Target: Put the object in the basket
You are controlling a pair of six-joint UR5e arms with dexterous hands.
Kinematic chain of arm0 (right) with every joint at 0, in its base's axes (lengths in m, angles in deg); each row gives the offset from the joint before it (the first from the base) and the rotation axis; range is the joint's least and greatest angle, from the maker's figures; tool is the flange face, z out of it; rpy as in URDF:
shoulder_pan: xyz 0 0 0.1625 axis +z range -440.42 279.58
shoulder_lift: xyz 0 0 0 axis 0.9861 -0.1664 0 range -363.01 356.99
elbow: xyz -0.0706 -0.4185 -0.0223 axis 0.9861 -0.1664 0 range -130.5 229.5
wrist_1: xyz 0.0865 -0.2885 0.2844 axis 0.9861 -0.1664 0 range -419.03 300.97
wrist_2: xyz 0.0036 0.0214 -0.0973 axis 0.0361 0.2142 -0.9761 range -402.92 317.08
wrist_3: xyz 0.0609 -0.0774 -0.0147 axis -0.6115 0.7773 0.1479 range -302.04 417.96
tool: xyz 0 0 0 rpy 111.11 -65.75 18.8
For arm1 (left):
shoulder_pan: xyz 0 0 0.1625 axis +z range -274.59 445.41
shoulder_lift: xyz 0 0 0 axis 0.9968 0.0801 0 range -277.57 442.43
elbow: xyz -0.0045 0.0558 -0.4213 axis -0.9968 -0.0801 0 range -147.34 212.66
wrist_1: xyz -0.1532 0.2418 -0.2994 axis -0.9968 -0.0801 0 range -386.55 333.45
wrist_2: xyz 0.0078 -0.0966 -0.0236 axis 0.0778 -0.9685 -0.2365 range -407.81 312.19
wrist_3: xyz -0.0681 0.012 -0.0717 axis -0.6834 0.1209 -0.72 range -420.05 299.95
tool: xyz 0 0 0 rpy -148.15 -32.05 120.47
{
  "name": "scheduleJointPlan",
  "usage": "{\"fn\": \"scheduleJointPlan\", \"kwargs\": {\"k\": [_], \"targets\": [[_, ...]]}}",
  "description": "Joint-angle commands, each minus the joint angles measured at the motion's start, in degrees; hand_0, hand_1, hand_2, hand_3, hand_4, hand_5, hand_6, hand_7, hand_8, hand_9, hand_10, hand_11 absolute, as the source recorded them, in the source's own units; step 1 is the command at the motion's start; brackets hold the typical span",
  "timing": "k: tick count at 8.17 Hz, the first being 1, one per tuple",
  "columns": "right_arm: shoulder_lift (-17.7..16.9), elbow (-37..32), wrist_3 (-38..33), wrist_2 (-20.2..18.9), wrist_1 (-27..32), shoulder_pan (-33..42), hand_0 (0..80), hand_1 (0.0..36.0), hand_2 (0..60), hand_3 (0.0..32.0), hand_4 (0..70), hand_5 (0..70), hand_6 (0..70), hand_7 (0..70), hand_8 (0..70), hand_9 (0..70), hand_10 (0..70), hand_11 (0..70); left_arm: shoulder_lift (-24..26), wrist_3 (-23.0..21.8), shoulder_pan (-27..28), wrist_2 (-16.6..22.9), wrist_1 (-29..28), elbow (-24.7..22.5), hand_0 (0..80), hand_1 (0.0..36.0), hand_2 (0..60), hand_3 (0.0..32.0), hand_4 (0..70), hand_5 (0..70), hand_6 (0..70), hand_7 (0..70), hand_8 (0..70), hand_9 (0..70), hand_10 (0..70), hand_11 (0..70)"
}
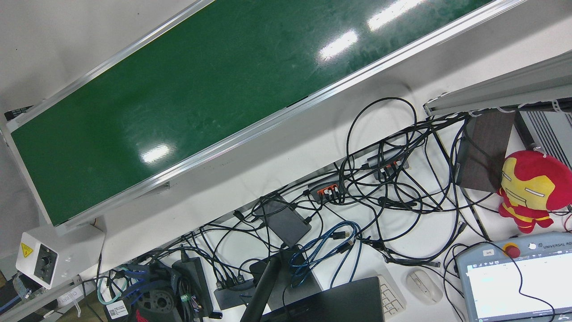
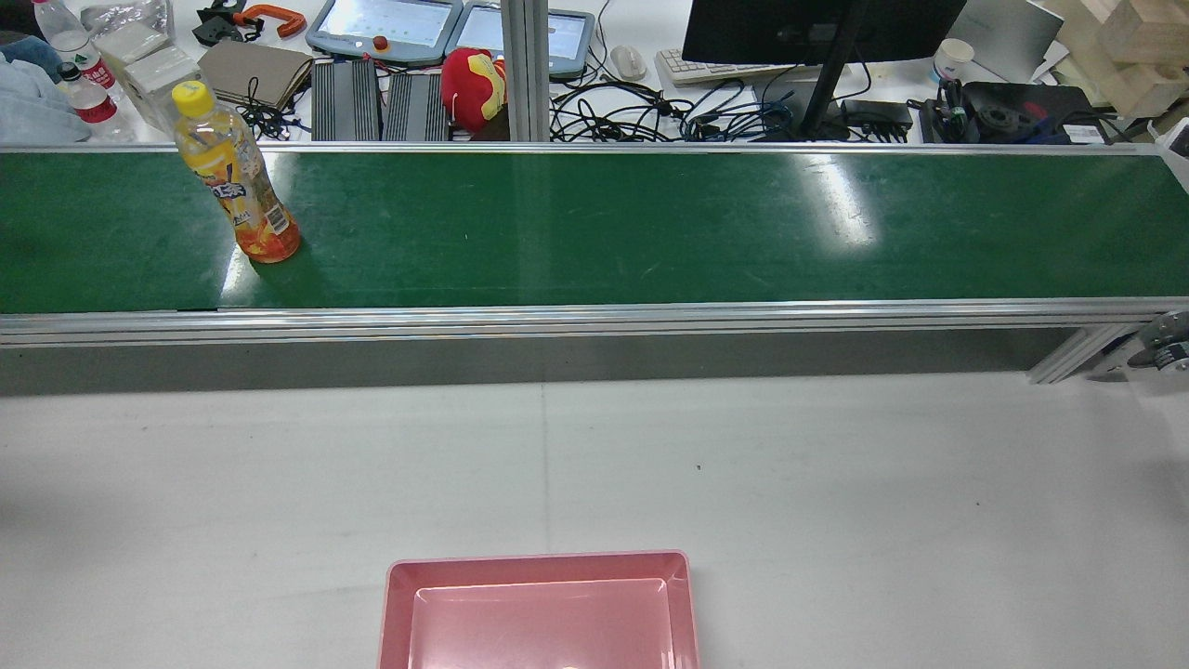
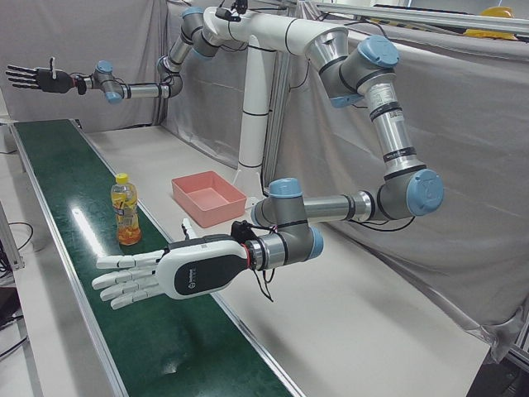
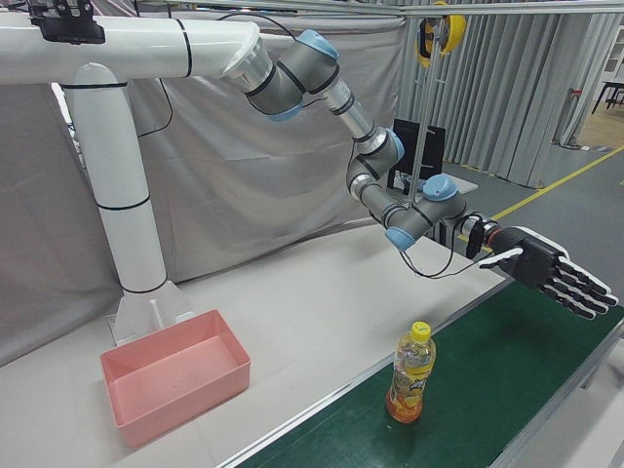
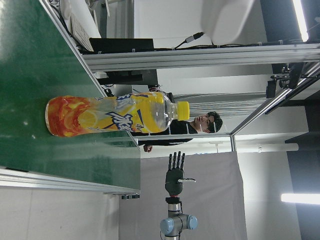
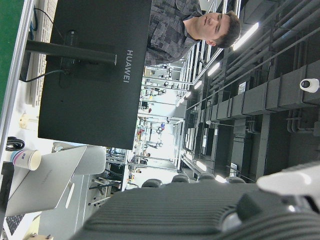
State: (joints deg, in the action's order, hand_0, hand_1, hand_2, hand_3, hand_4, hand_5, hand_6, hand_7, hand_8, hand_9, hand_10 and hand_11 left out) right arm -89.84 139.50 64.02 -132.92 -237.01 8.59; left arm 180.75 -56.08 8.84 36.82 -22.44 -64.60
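A clear bottle of orange drink with a yellow cap [image 2: 237,172] stands upright on the green conveyor belt [image 2: 650,223], towards its left end. It also shows in the left-front view [image 3: 125,211], the right-front view [image 4: 409,375] and the left hand view [image 5: 115,117]. The pink basket [image 2: 539,560] sits empty on the white table before the pedestal [image 3: 216,212] [image 4: 185,395]. My left hand [image 3: 157,277] is open, fingers straight, held above the belt short of the bottle [image 4: 551,273]. My right hand [image 3: 37,78] is open, high over the belt's far end [image 5: 175,172].
Behind the belt, a desk holds a monitor [image 2: 817,28], cables [image 1: 380,179], teach pendants [image 2: 385,23], a red and yellow plush toy [image 1: 532,188] and water bottles [image 2: 70,56]. A person [image 6: 200,25] stands beyond the monitor. A control box [image 1: 49,255] is at the belt's end.
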Motion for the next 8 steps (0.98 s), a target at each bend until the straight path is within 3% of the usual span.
{"fn": "scheduleJointPlan", "kwargs": {"k": [1, 3, 4, 5, 6, 8], "targets": [[0.0, 0.0, 0.0, 0.0, 0.0, 0.0, 0.0, 0.0, 0.0, 0.0, 0.0, 0.0, 0.0, 0.0, 0.0, 0.0, 0.0, 0.0, 0.0, -0.3, -0.2, 0.0, -0.1, 0.0, 80.0, 10.2, 0.0, 0.0, 6.1, 8.7, 0.0, 0.0, 0.0, 0.0, 0.0, 0.0], [0.0, 0.0, 0.0, 0.0, 0.0, 0.0, 0.0, 0.0, 0.0, 0.0, 0.0, 0.0, 0.0, 0.0, 0.0, 0.0, 0.0, 0.0, -0.1, 0.2, -2.4, 0.0, -0.2, -2.4, 80.0, 10.9, 0.0, 0.0, 6.4, 9.1, 0.0, 0.0, 0.0, 0.0, 0.0, 0.0], [0.0, 0.0, 0.0, 0.0, 0.0, 0.0, 0.0, 0.0, 0.0, 0.0, 0.0, 0.0, 0.0, 0.0, 0.0, 0.0, 0.0, 0.0, -0.1, 1.0, -1.9, 0.1, -0.1, -3.9, 80.0, 14.0, 0.0, 0.0, 7.3, 10.1, 0.0, 0.0, 0.4, 0.0, 0.0, 0.3], [0.0, 0.0, 0.0, 0.0, 0.0, 0.0, 0.0, 0.0, 0.0, 0.0, 0.0, 0.0, 0.0, 0.0, 0.0, 0.0, 0.0, 0.0, -0.1, 3.3, -1.8, 0.1, 1.4, -5.0, 80.0, 20.9, 0.0, 0.0, 8.9, 11.5, 0.0, 0.0, 1.1, 0.3, 0.0, 1.0], [0.0, 0.0, 0.0, 0.0, 0.0, 0.0, 0.0, 0.0, 0.0, 0.0, 0.0, 0.0, 0.0, 0.0, 0.0, 0.0, 0.0, 0.0, 0.0, 5.1, -1.2, 0.0, 3.7, -7.0, 80.0, 23.8, 0.0, 0.0, 9.5, 9.9, 0.0, 0.0, 1.1, 0.3, 0.0, 1.9], [0.0, 0.0, 0.0, 0.0, 0.0, 0.0, 0.0, 0.0, 0.0, 0.0, 0.0, 0.0, 0.0, 0.0, 0.0, 0.0, 0.0, 0.0, 0.6, 5.4, 3.0, -0.2, 6.3, -8.7, 80.0, 23.0, 0.0, 0.0, 8.6, 9.9, 0.0, 0.0, 1.0, 0.1, 0.0, 1.8]]}}
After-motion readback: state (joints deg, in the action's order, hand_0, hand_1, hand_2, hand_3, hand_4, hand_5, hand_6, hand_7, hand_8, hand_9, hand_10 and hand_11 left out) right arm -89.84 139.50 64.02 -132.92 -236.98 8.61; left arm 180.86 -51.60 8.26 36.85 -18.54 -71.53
